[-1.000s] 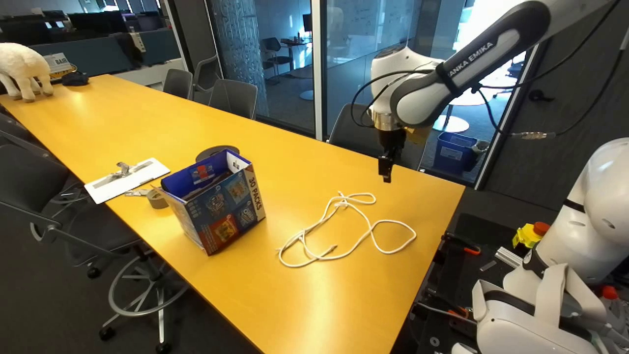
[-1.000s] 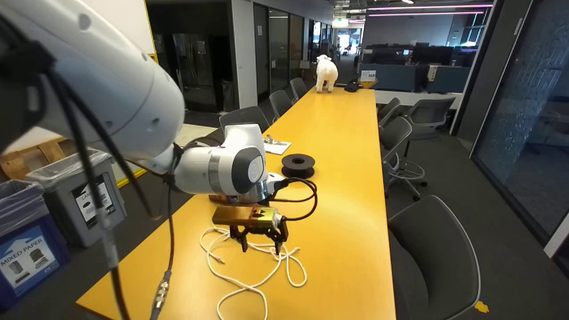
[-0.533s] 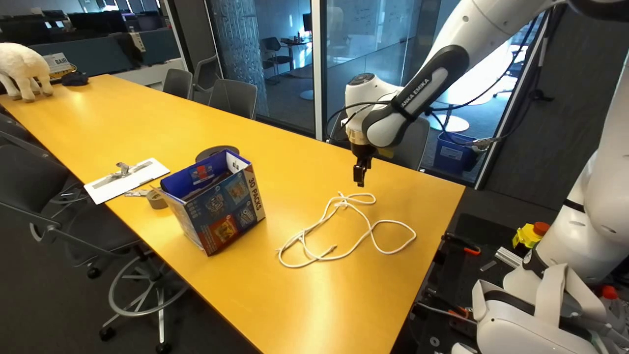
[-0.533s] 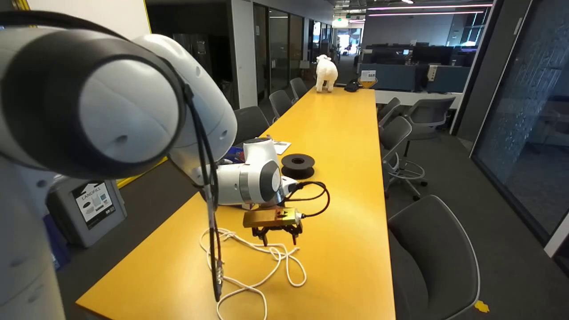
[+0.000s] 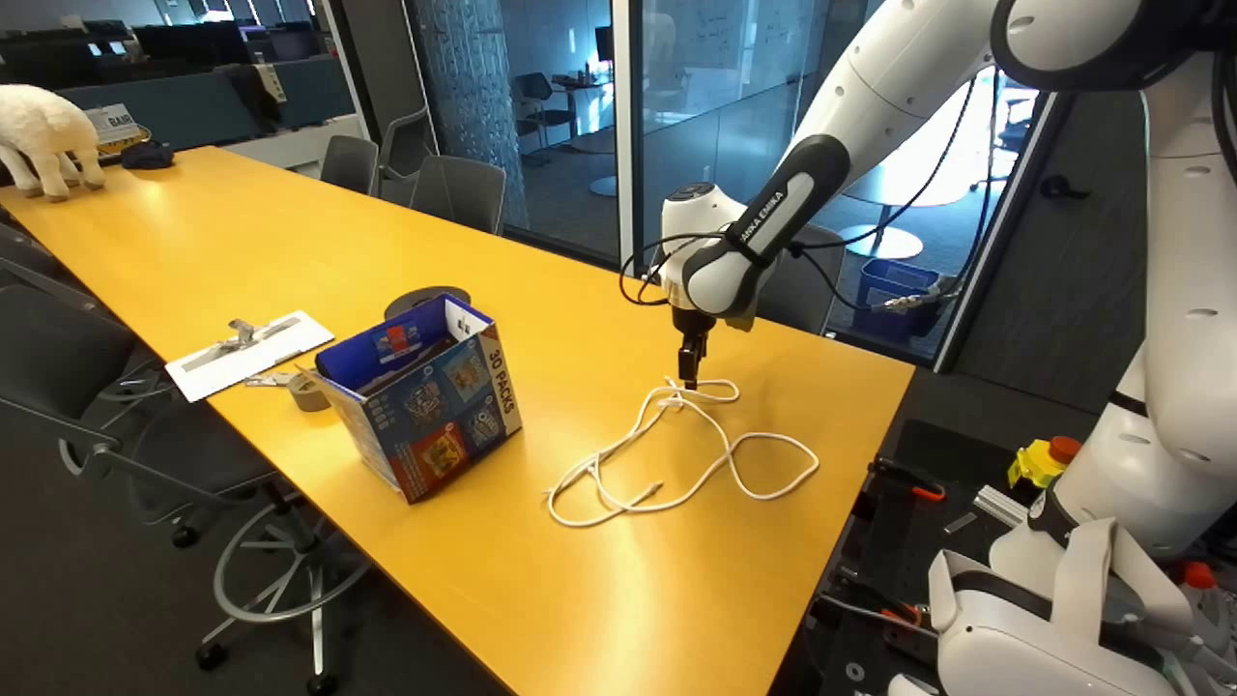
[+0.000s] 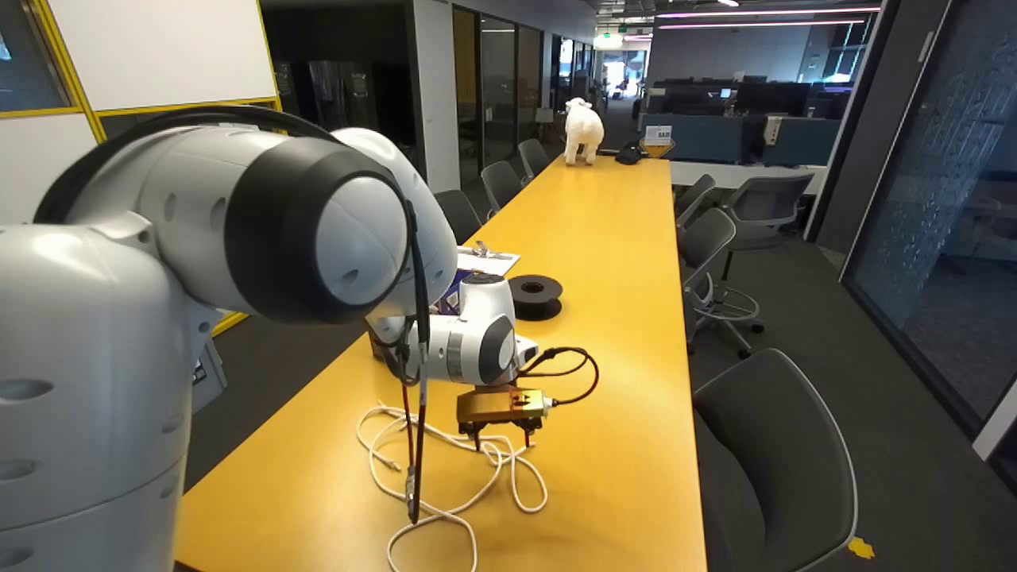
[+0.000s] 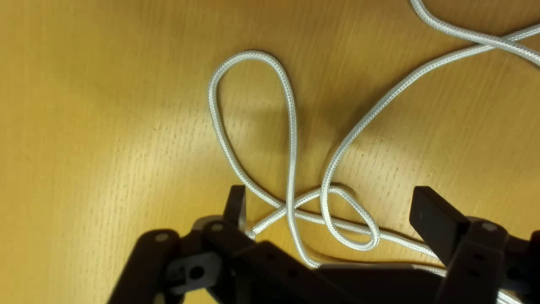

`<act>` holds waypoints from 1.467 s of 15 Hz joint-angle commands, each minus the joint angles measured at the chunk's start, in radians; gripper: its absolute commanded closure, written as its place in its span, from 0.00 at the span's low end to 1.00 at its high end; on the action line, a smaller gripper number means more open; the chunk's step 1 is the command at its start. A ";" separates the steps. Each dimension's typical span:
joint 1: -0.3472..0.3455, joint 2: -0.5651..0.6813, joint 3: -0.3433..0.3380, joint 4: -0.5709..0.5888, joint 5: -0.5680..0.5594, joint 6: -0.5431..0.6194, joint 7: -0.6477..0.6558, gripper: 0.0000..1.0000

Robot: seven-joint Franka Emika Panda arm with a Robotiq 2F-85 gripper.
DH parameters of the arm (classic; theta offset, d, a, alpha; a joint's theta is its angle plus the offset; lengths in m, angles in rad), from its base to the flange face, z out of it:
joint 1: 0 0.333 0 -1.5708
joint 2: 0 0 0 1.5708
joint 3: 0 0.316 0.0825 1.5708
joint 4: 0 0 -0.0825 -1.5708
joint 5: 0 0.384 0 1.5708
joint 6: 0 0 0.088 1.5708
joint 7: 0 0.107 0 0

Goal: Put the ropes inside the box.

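Observation:
The ropes, a whitish braided cord, lie in loose loops on the table in both exterior views [image 5: 763, 497] [image 6: 531, 509]. Just above their far tangle hangs my gripper [image 5: 689, 377], pointing down, its fingers spread [image 6: 503, 442]. From the wrist view, crossing strands of cord [image 7: 292, 135] pass below and between the parted fingertips of the gripper [image 7: 329, 194], with nothing gripped. Whether the fingertips touch the table I cannot tell. The box [image 5: 445, 416], blue with colourful printed sides, stands open-topped on the table; the arm mostly hides it in an exterior view [image 6: 451, 298].
Behind the box sits a black spool [image 6: 536, 298]. A roll of tape [image 5: 309, 392] and a clipboard [image 5: 275, 338] with white paper lie beyond the box, near the table edge. Grey chairs [image 6: 775, 461] line the table's sides.
My arm has swung across towards the ropes' far tangle and the gripper has come down low over it. The fingers stay apart. Ropes and box have not moved.

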 commanded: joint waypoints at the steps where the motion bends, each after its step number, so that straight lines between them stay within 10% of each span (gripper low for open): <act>1: -0.031 0.041 0.031 0.035 0.044 0.025 -0.092 0.00; 22: -0.047 0.255 0.039 0.175 0.048 0.165 -0.074 0.00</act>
